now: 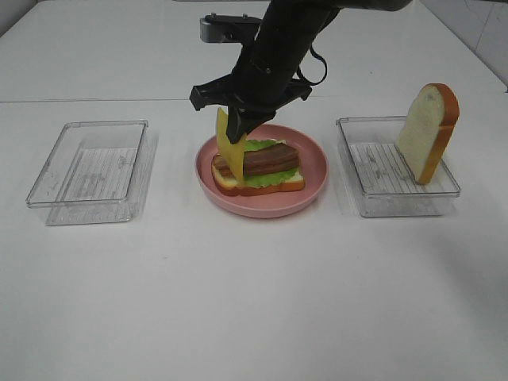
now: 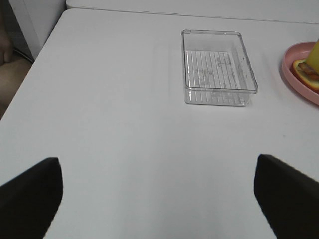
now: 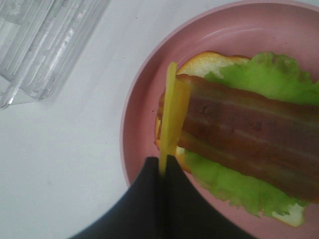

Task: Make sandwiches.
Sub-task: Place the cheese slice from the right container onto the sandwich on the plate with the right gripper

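Note:
On the pink plate (image 1: 311, 184) lies an open sandwich (image 1: 258, 167): a bread slice, green lettuce and a bacon strip (image 1: 270, 159) on top. My right gripper (image 1: 236, 127) is shut on a yellow cheese slice (image 1: 228, 147), which hangs on edge over the sandwich's left end. In the right wrist view the gripper (image 3: 163, 172) pinches the cheese (image 3: 172, 112) above the bacon (image 3: 249, 134) and the plate (image 3: 139, 109). A second bread slice (image 1: 427, 131) leans upright in the right clear container (image 1: 373, 198). My left gripper (image 2: 157, 199) is open above bare table.
An empty clear container (image 1: 91, 171) sits left of the plate; it also shows in the left wrist view (image 2: 217, 67). The plate's edge (image 2: 299, 74) shows at that view's side. The white table has a seam across the back.

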### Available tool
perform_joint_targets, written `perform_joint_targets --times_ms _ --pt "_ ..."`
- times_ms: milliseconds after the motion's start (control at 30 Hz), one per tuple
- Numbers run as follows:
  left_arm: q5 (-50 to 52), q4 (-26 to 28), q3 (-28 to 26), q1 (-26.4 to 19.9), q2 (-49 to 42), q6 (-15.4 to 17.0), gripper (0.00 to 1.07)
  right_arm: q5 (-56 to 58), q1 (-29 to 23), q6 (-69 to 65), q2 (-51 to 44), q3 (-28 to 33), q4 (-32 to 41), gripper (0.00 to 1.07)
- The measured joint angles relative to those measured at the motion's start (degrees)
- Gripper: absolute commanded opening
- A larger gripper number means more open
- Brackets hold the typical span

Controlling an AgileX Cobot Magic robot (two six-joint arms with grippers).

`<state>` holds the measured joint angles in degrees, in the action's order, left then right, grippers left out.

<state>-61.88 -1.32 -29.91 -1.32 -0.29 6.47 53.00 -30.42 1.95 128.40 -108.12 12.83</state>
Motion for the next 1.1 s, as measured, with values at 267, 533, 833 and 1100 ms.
perform_joint_targets --times_ms 267,533,833,1100 --pt "0.0 0.0 0.0 0.0 0.0 0.0 0.96 -0.6 0.0 -0.6 1.8 0.0 -4.3 0.0" --pt "0.0 0.0 0.0 0.0 0.0 0.0 0.96 -1.0 0.0 -6.6 2.7 0.0 -16.8 0.0" --pt "0.0 0.0 0.0 0.0 0.0 0.0 0.96 -1.4 0.0 -7.1 3.6 0.0 -17.4 0.13" --pt "0.0 0.0 0.0 0.0 0.0 0.0 0.96 -2.0 0.0 -7.6 3.6 0.0 -19.8 1.0"
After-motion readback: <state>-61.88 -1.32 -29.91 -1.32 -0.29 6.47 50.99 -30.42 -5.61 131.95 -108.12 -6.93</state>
